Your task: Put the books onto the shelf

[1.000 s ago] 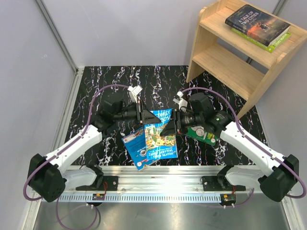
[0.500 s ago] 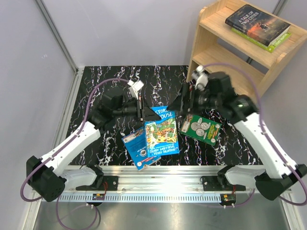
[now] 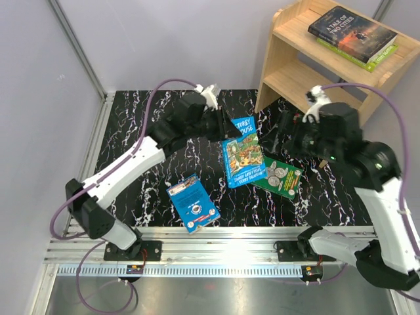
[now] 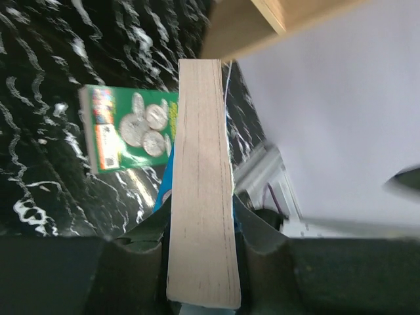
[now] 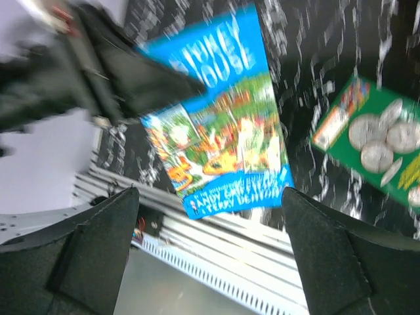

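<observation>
My left gripper (image 3: 224, 130) is shut on the top edge of the colourful illustrated book (image 3: 242, 154), which hangs in the air above the table's middle. In the left wrist view the book's pale page edge (image 4: 200, 190) runs up between my fingers (image 4: 141, 252). My right gripper (image 3: 289, 136) hovers open just right of that book, with nothing in it. In its own view the book (image 5: 223, 131) sits beyond the wide jaws. The dark green coin book (image 3: 279, 176) and a blue book (image 3: 192, 203) lie flat on the table. The wooden shelf (image 3: 308, 82) stands at the back right.
On the shelf's top tier a dark book (image 3: 351, 29) lies on a lime green one (image 3: 377, 59); the lower tier (image 3: 318, 92) is bare. Grey walls close in the black marbled table (image 3: 138, 131). A metal rail (image 3: 216, 252) runs along the near edge.
The right gripper let go of the colourful book, opened wide and drew back to the right. The left arm carried the book up and right, towards the shelf.
</observation>
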Tool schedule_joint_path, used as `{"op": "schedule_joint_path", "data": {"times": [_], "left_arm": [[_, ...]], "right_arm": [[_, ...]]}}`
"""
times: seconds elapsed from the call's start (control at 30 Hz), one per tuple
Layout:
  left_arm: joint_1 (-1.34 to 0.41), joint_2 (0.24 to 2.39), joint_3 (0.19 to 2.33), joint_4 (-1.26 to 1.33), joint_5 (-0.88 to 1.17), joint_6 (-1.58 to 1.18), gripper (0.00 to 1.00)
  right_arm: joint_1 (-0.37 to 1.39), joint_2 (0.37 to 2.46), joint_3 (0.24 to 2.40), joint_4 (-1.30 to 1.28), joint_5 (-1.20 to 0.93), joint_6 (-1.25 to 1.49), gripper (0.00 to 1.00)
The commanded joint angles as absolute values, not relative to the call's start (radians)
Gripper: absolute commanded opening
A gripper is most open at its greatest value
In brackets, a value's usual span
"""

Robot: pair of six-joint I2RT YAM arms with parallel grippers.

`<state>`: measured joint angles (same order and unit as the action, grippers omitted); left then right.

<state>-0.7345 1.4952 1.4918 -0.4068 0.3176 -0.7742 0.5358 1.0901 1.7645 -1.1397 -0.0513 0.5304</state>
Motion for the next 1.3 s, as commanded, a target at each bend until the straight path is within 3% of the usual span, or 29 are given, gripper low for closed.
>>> {"op": "schedule_joint_path", "data": {"times": [0.0, 0.13, 0.3, 0.5, 0.63, 0.83, 0.93, 0.97, 1.1, 1.23, 1.27], "left_arm": [[-0.768, 1.563, 1.702, -0.529, 0.033, -0.839, 0.00], [-0.825, 1.814, 2.018, -0.863, -0.070, -0.890, 0.00], [-0.888, 2.009, 2.394, -1.054, -0.138, -0.931, 0.00], [-0.916, 1.988, 2.322, -0.994, -0.080, -1.031, 0.00], [-0.982, 2.011, 2.430, -1.017, -0.136, -1.018, 0.00], [-1.017, 2.011, 2.414, -1.020, -0.132, -1.077, 0.00], [-1.037, 2.003, 2.411, -1.028, -0.130, -1.091, 0.00], [-1.040, 2.002, 2.408, -1.031, -0.129, -1.094, 0.00], [-1.048, 1.964, 2.356, -1.011, -0.100, -1.091, 0.00], [-1.048, 1.907, 2.278, -0.954, -0.040, -1.062, 0.00], [-1.048, 1.890, 2.266, -0.951, -0.028, -1.031, 0.00]], "right_arm": [[0.551, 1.129, 1.661, -1.178, -0.084, 0.629, 0.95], [0.650, 1.179, 1.699, -1.250, -0.005, 0.565, 0.93], [0.704, 1.193, 1.695, -1.266, 0.083, 0.534, 0.93], [0.716, 1.172, 1.628, -1.269, 0.144, 0.477, 0.90], [0.721, 1.164, 1.527, -1.241, 0.192, 0.428, 0.89], [0.818, 1.155, 1.456, -1.221, 0.259, 0.482, 0.85], [0.839, 1.158, 1.427, -1.216, 0.313, 0.498, 0.73], [0.842, 1.161, 1.428, -1.223, 0.324, 0.502, 0.58], [0.861, 1.181, 1.486, -1.291, 0.373, 0.514, 0.24], [0.867, 1.187, 1.531, -1.364, 0.423, 0.547, 0.01], [0.865, 1.183, 1.537, -1.383, 0.429, 0.564, 0.00]]}}
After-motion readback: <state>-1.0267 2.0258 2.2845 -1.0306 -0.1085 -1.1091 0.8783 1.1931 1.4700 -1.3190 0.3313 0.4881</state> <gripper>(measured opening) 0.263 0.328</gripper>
